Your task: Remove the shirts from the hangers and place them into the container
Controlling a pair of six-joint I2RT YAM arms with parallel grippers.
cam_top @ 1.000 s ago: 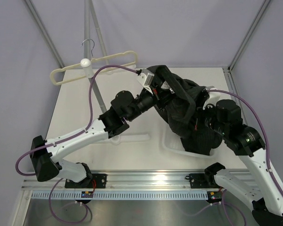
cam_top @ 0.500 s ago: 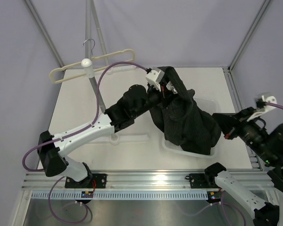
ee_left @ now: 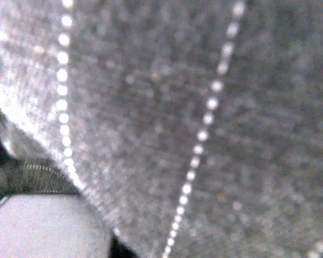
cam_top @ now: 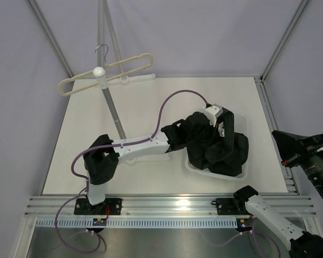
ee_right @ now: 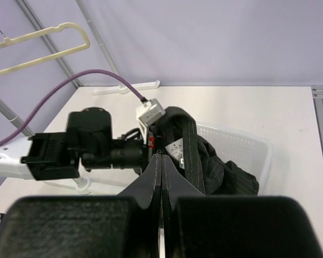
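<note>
The black pinstriped shirt (cam_top: 220, 150) lies bunched in the clear-whitish container (cam_top: 189, 164) at the table's right. My left gripper (cam_top: 220, 124) reaches low over the basket, and a collar strip with a label (ee_right: 178, 141) runs up taut over it; it is shut on the shirt. In the left wrist view the shirt cloth (ee_left: 204, 107) fills the picture and hides the jaws. The bare cream hanger (cam_top: 113, 71) hangs at the back left. My right gripper (ee_right: 161, 158) is shut and empty, drawn back at the right edge (cam_top: 281, 137), clear of the container (ee_right: 242, 141).
A grey rack pole (cam_top: 112, 110) with a white knob (cam_top: 99, 71) slants up from the table's left half and carries the hanger. A white bar (cam_top: 135, 78) lies at the back edge. Metal frame struts stand at the corners.
My left arm has come down and to the right, and the lifted shirt has sunk into the container. My right arm has let go and swung back to the right edge.
</note>
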